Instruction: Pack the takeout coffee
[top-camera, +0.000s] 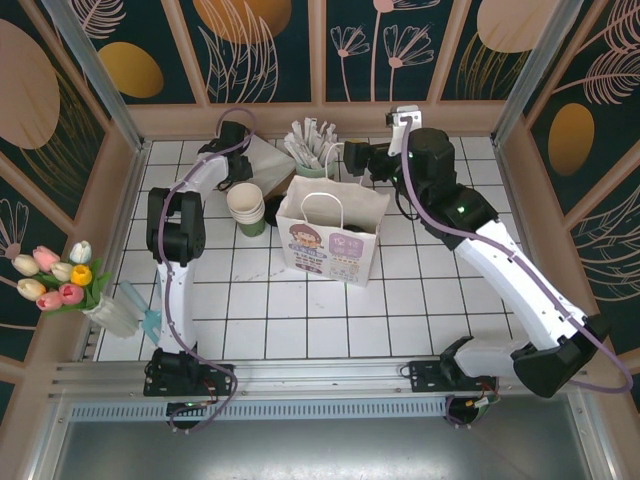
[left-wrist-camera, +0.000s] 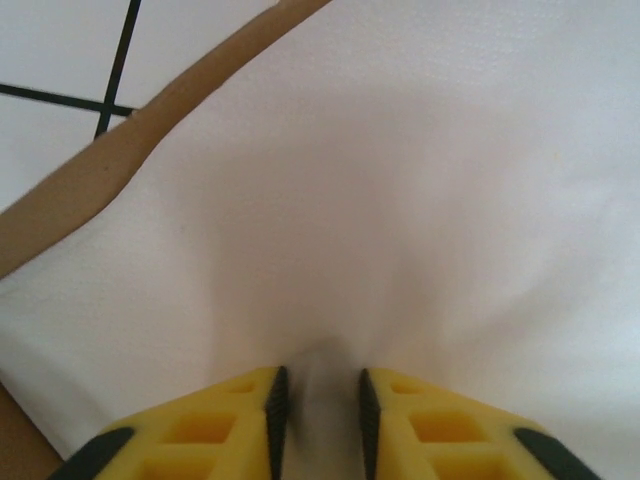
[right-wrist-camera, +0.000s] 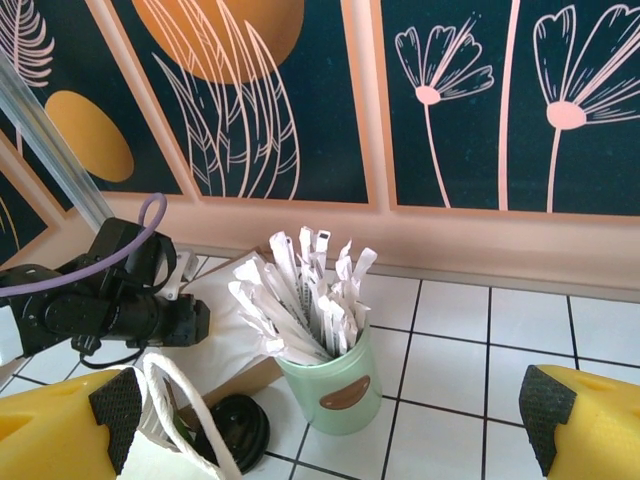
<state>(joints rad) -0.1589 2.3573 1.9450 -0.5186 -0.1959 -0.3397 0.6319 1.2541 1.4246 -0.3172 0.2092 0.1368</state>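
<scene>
A loose dark round lid lies low beside the bag's rope handle, with a bit of dark green next to it. I cannot tell whether the takeout coffee stands in the bag or behind it. My left gripper (left-wrist-camera: 318, 400) presses down on a stack of white napkins (left-wrist-camera: 400, 200) at the back left, and a puckered fold of napkin sits between its narrow jaws. My right gripper (right-wrist-camera: 330, 410) is wide open above the back of the table, nothing between its fingers. In the top view the left gripper (top-camera: 232, 165) and right gripper (top-camera: 358, 160) flank the bag's far side.
A white paper bag (top-camera: 335, 235) with a cartoon print stands open mid-table. Behind it is a pale green cup (right-wrist-camera: 335, 385) of paper-wrapped sticks. A stack of cream cups (top-camera: 246, 200) stands left of the bag. The napkins lie in a brown cardboard tray (left-wrist-camera: 80, 190). Tulips (top-camera: 55, 280) stand at the left edge.
</scene>
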